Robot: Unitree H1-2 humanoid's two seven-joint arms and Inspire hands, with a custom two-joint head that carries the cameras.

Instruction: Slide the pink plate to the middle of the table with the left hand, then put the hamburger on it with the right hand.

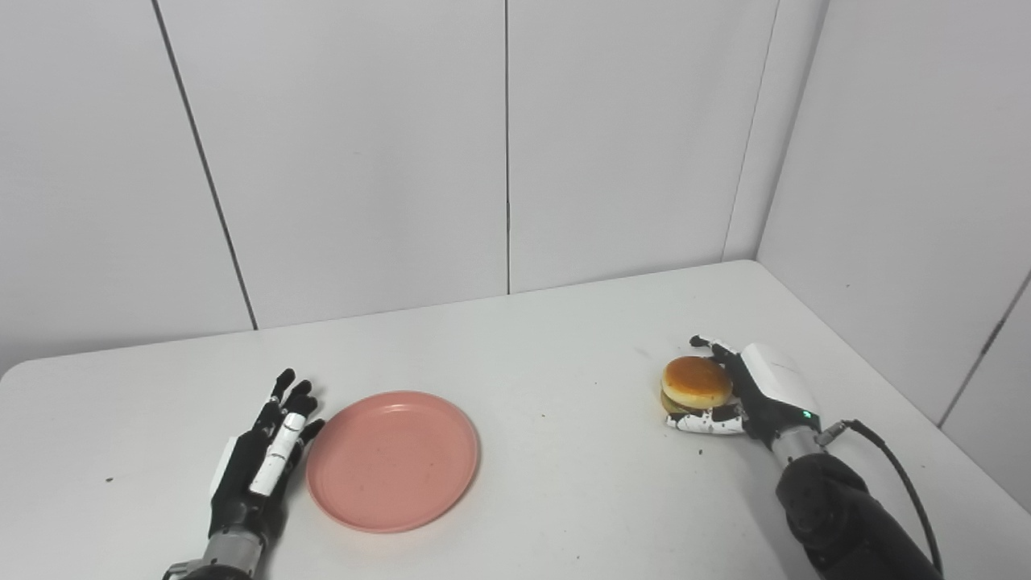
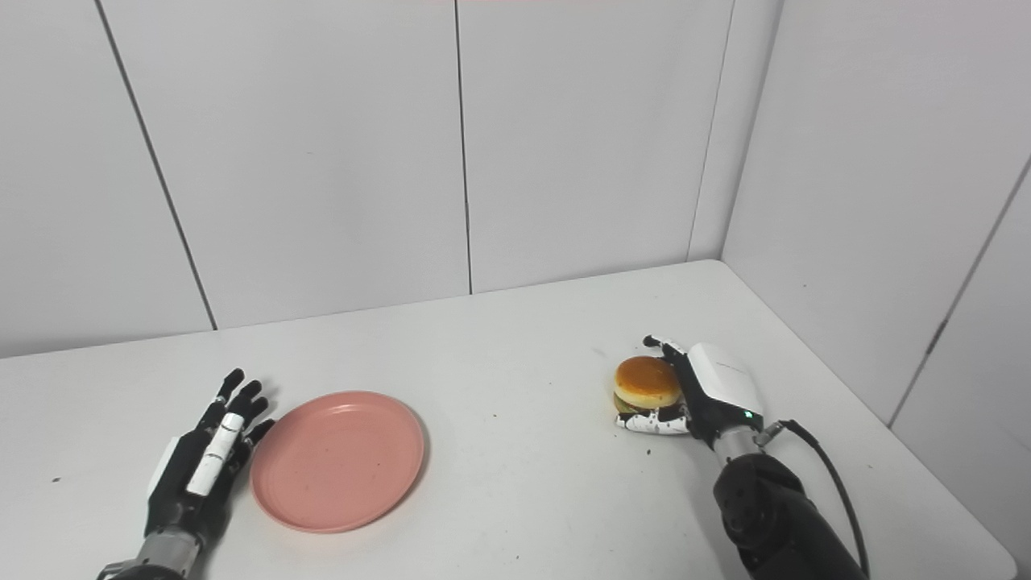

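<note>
The pink plate lies flat on the white table, left of the middle. My left hand rests open on the table just left of the plate, fingers straight and close to its rim. The hamburger sits on the table at the right. My right hand is around it from the right side, with fingers curled behind it and the thumb in front of it. The burger still rests on the table.
Grey wall panels close the back and right side of the table. The table's right edge runs close to my right arm. A black cable loops from the right wrist.
</note>
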